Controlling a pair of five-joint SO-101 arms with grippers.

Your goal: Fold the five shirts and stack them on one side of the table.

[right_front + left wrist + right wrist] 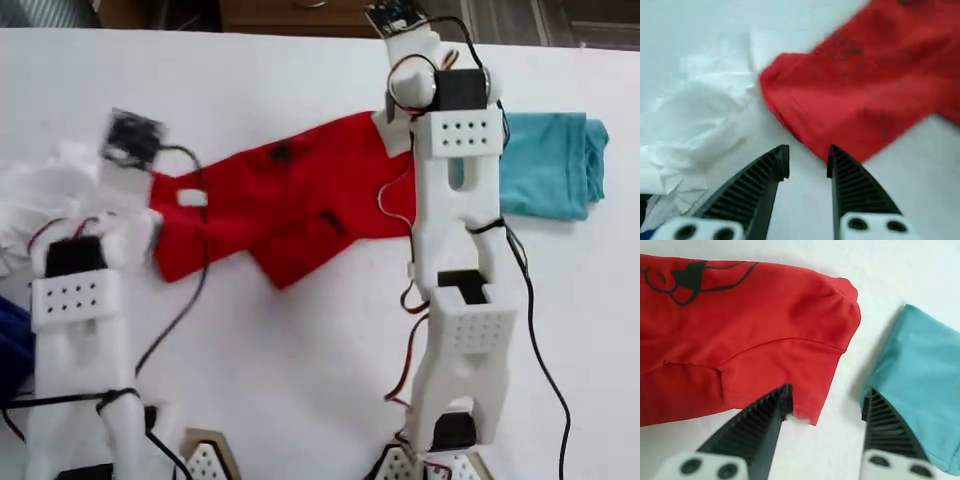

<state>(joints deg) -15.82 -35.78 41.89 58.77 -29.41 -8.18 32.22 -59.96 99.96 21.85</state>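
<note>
Fingers of the left gripper (808,152) are seen spread apart with nothing between them, just beside the edge of the red shirt (865,90), which is laid across the table (300,380). A crumpled white shirt (705,110) is touching it. The right gripper (828,395) is likewise held open, one finger at the red shirt's other end, the other over a folded teal shirt (920,380).

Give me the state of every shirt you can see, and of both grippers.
red shirt: lying loosely across mid-table, not neatly folded, not gripped
teal shirt: folded, at the table's side
white shirt: crumpled, unfolded
blue shirt: at the table's edge, fold state unclear
left gripper: open, empty, by the red shirt's end
right gripper: open, empty, between red and teal shirts
</note>
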